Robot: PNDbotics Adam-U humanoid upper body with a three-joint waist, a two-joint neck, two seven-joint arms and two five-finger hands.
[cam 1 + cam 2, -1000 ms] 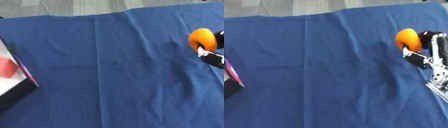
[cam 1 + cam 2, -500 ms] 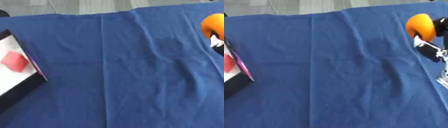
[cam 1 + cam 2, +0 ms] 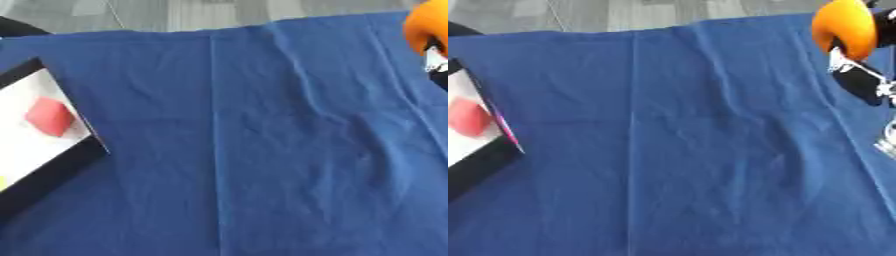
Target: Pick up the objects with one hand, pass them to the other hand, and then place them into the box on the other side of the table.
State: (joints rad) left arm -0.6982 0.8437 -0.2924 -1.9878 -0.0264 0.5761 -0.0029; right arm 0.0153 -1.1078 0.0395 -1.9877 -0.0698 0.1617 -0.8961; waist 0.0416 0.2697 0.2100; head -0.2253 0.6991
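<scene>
Here the creased blue tablecloth (image 3: 262,150) spans the table; the black-rimmed white box (image 3: 74,161) sits left, holding a red block (image 3: 49,116). The right hand (image 3: 859,75) clasps the round orange ball (image 3: 843,27) aloft, so the handover seemingly comes next; no left hand shows.
</scene>
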